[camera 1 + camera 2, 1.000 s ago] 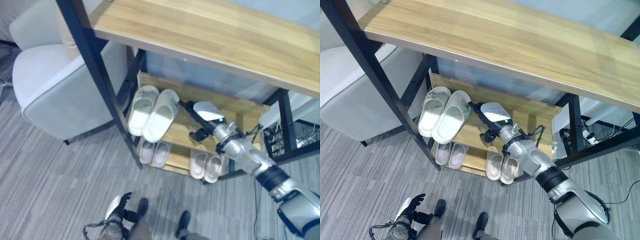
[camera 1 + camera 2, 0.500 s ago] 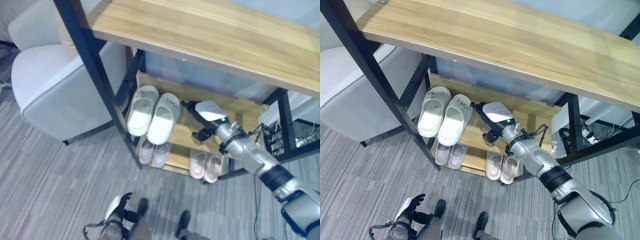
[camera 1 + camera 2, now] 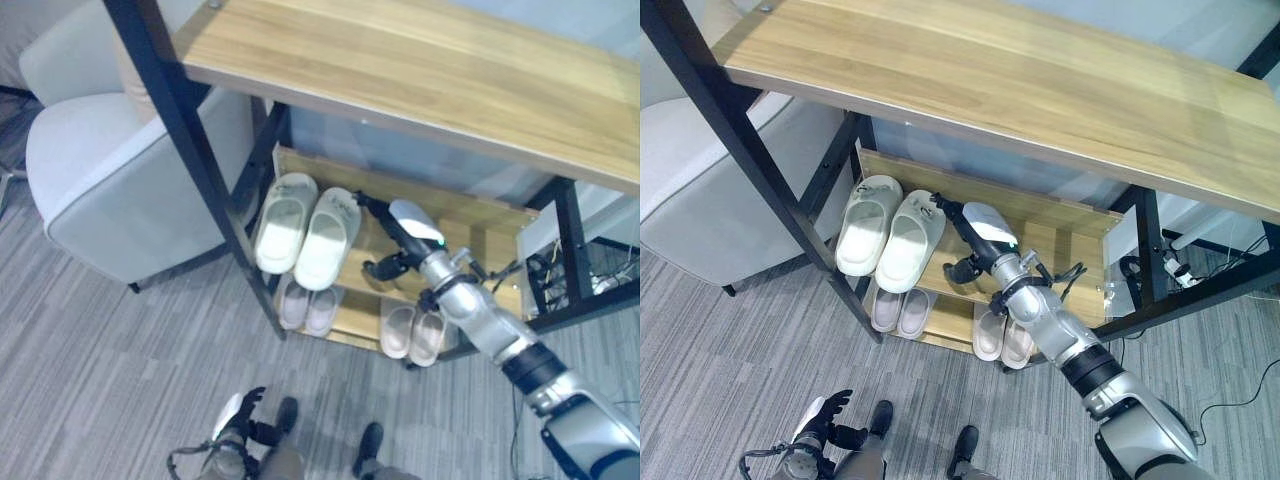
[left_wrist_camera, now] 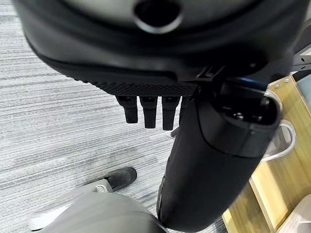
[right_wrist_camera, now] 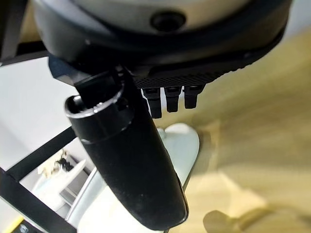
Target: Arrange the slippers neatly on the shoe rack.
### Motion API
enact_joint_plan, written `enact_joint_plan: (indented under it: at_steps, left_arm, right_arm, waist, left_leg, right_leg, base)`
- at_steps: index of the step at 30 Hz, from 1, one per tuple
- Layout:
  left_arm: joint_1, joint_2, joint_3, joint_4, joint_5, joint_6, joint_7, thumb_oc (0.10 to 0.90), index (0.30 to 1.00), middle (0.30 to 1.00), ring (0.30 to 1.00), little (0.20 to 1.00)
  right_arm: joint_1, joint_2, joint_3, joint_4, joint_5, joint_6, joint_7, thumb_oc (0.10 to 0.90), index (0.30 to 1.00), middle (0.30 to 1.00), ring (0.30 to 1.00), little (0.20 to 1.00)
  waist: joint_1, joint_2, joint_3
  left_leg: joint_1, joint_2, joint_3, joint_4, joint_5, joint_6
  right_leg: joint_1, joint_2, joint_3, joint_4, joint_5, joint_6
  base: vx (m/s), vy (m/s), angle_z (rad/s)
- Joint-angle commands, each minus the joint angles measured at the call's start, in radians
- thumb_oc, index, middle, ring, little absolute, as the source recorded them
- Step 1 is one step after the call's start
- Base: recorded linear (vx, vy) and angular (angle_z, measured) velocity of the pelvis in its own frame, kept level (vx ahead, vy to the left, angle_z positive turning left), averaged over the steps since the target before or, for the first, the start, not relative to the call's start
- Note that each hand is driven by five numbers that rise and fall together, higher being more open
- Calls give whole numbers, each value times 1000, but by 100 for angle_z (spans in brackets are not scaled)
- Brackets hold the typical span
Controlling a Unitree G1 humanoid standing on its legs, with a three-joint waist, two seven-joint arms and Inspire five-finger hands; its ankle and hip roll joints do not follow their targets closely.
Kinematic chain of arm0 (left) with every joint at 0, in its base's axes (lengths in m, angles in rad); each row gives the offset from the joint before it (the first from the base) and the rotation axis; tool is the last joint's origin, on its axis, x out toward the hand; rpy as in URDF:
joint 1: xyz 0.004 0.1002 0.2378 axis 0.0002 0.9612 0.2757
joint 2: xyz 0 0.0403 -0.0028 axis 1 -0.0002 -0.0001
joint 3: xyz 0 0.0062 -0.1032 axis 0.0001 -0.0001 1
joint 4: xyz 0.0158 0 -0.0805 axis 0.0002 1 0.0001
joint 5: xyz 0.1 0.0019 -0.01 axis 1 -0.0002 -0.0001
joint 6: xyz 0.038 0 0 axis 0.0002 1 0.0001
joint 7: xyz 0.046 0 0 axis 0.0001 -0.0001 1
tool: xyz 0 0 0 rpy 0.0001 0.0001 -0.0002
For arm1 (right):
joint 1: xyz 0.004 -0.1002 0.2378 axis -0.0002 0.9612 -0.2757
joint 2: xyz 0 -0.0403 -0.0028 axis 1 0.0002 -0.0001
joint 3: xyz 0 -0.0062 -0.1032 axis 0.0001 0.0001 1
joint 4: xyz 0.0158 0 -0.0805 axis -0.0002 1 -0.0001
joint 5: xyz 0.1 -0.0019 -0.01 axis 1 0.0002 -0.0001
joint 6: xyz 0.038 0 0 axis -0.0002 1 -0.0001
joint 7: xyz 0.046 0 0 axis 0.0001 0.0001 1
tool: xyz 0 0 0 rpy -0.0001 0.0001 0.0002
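A pale pair of slippers lies on the shoe rack's middle shelf (image 3: 470,215), left slipper (image 3: 283,220) and right slipper (image 3: 325,238) side by side with toes toward the back. My right hand (image 3: 405,225) reaches onto that shelf just right of the pair. It is open, and its straight fingertips (image 3: 362,200) touch the right slipper's toe end. The right wrist view shows those fingers (image 5: 167,99) straight, with the slipper (image 5: 182,145) past them. My left hand (image 3: 235,415) hangs low by the floor, relaxed and holding nothing.
Two more pale pairs (image 3: 307,305) (image 3: 412,330) sit on the bottom shelf. A wooden top board (image 3: 420,60) overhangs the rack, and a black post (image 3: 215,190) stands at its left front. A grey armchair (image 3: 110,170) is to the left; cables (image 3: 545,275) lie at the right.
The right slipper has swung from a slant to lie parallel against its mate. My right hand has followed it leftward along the shelf. The left hand has not moved.
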State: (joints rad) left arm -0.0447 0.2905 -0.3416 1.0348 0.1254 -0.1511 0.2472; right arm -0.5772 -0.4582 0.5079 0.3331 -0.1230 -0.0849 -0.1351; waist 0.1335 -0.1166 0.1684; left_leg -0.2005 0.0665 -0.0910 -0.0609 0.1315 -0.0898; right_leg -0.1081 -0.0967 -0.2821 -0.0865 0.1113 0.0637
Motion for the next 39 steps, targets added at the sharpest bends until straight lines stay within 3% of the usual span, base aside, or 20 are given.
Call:
enact_joint_plan:
  at_steps: [1, 8, 21, 39]
  left_arm:
    - [-16, -58, -48, 76, 8, -9, -9, 800, 900, 900, 900, 900]
    - [-16, -67, -38, 85, 2, 6, 2, 800, 900, 900, 900, 900]
    - [-15, -71, -31, 84, 1, 14, 16, 800, 900, 900, 900, 900]
    - [-12, -55, -46, 77, -13, 2, 45, 800, 900, 900, 900, 900]
  right_arm:
    - [-53, 25, -82, -30, 241, -57, -35, 800, 900, 900, 900, 900]
    - [21, 41, -90, -92, 337, -56, -34, 800, 900, 900, 900, 900]
    - [122, 79, -79, -149, 381, -60, -27, 800, 900, 900, 900, 900]
    - [-52, 185, -47, 45, 336, -53, -101, 800, 900, 900, 900, 900]
  waist:
    - [-16, -2, -42]
    - [-29, -1, -47]
    - [-32, 1, -34]
    - [22, -1, -9]
  left_leg:
    - [54, -18, 67, -26, -88, 1]
    - [61, -19, 74, -26, -92, 0]
    - [56, -20, 78, -26, -90, 1]
    - [28, -28, 60, -26, -78, 5]
  right_leg:
    - [49, -29, 23, 49, -107, 70]
    - [54, -30, 24, 48, -105, 71]
    - [45, -30, 28, 51, -103, 72]
    - [28, -36, 13, 56, -98, 73]
  base:
    - [0, 0, 0]
    - [0, 0, 0]
    - [0, 0, 0]
    - [0, 0, 0]
